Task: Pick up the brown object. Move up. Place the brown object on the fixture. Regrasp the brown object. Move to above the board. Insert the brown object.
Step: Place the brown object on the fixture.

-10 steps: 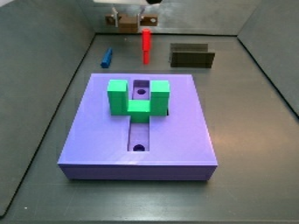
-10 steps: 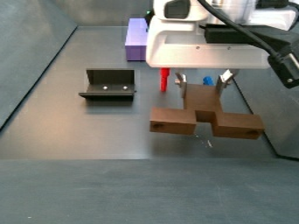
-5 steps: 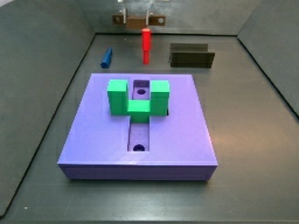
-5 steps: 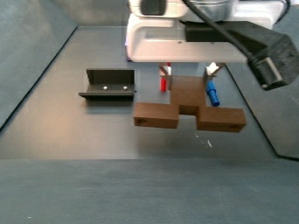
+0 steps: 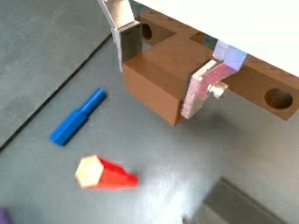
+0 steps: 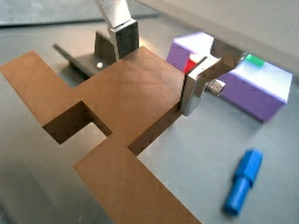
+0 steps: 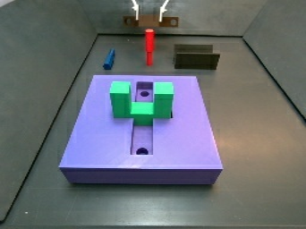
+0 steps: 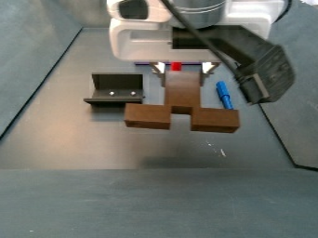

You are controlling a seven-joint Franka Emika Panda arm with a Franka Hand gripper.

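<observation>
Looking from the largest thing down, you see the board (image 7: 141, 125) lying in the near middle of the floor, with the green U-shaped block (image 7: 141, 100) standing on its far half. Behind it, far and to the right, stands the fixture (image 7: 198, 57), and nothing lies on it. The red peg (image 7: 149, 45) and the blue peg (image 7: 106, 59) stay on the floor at the far side, left of the fixture.

You find the gripper (image 8: 183, 72) raised above the floor, near the fixture in a side view. Its fingers (image 6: 198, 80) are closed narrowly on the brown object (image 8: 181, 104), which hangs clear of the floor.

So I judge that picking up and moving up are done. What remains for you is placing it on the fixture, the regrasp, the move above the board and the insertion.

You can read no brand, label or writing anywhere.
</observation>
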